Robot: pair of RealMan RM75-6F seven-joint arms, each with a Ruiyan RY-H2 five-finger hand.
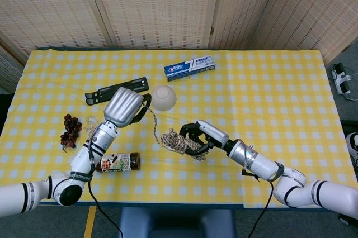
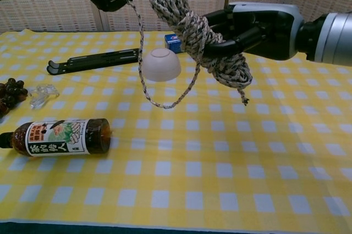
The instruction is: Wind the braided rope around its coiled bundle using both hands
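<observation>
Right hand [image 2: 250,25] is gripping the coiled bundle [image 2: 201,39] mid-air so the left hand [image 1: 125,108], pinching the rope's free end [image 2: 140,53], can loop it around.

Bottle [image 2: 58,138] label shows Chinese characters, possibly "茶"; otherwise illegible.

On the checked tablecloth [image 1: 291,93] a bottle [image 2: 58,137] lies on its side near the front edge, with grapes [image 1: 69,131] to its left. Further back are an upside-down bowl [image 2: 161,63], a black stand [image 2: 91,60] and a toothpaste box [image 1: 189,67].
</observation>
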